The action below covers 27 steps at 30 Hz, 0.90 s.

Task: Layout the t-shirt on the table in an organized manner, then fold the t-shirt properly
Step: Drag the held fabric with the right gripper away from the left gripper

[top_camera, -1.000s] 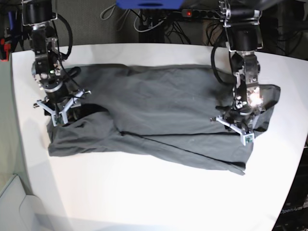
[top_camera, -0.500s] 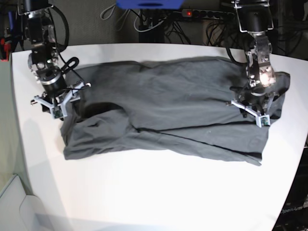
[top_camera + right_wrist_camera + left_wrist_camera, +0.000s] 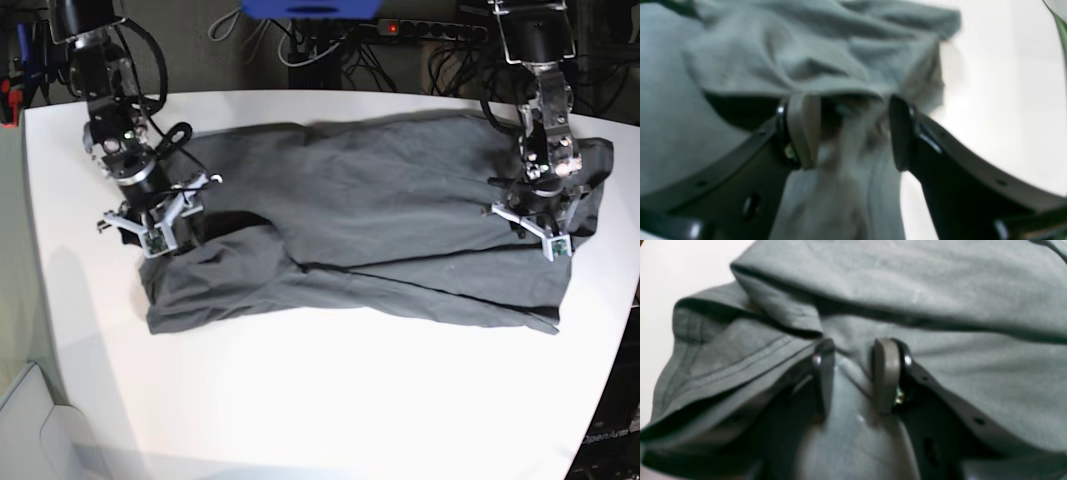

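Observation:
The dark grey t-shirt [image 3: 380, 220] lies spread sideways across the white table [image 3: 330, 400], with folds along its near edge. My left gripper [image 3: 530, 228] sits on the shirt's right end. In the left wrist view the left gripper [image 3: 855, 373] is part open around a ridge of t-shirt [image 3: 940, 290] fabric. My right gripper [image 3: 155, 218] is at the shirt's left end. In the right wrist view the right gripper [image 3: 851, 133] stands part open, with a blurred bunch of t-shirt [image 3: 756, 50] loose between its fingers and bare table [image 3: 1000, 83] beside it.
A power strip [image 3: 430, 28] and tangled cables lie behind the table's far edge. Bare white tabletop stretches in front of the shirt. The table's right edge [image 3: 625, 300] runs close to the left gripper.
My left gripper has dragged the shirt to the right and slightly away, leaving its folds much as they were. The right gripper's jaws have widened a little.

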Each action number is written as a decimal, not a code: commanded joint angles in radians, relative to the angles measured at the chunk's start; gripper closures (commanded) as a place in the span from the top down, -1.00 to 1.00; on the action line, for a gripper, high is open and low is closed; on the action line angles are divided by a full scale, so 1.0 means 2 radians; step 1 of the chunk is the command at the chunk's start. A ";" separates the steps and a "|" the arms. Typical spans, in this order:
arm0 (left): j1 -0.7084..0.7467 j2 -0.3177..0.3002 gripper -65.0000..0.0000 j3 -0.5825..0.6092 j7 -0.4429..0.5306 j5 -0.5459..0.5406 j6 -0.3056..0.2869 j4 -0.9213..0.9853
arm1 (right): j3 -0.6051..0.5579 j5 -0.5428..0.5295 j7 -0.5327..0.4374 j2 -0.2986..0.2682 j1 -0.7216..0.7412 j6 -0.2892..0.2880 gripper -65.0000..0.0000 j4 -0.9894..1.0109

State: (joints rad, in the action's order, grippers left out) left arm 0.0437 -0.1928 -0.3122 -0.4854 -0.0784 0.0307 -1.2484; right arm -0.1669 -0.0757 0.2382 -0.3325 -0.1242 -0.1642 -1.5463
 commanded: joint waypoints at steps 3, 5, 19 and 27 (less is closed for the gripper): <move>0.018 0.002 -0.38 0.001 -0.097 0.021 0.007 0.016 | 0.003 0.000 -0.011 -0.006 0.020 0.000 0.05 0.015; 0.018 0.002 -0.38 0.000 -0.097 0.021 0.007 0.016 | 0.003 0.000 -0.011 -0.006 0.029 0.000 0.05 0.026; 0.009 0.003 -0.38 0.000 -0.098 0.021 0.007 0.016 | -0.003 0.001 -0.012 -0.003 0.057 -0.059 0.05 0.056; 0.007 0.003 -0.38 0.000 -0.101 0.021 0.007 0.016 | -0.037 0.001 -0.016 -0.006 0.082 -0.066 0.01 0.089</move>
State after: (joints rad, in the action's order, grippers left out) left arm 0.0296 -0.1909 -0.3138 -0.5087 -0.0715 0.0330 -1.2484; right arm -0.2440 -0.0742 0.2249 -0.3340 0.0296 -0.2924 -1.3552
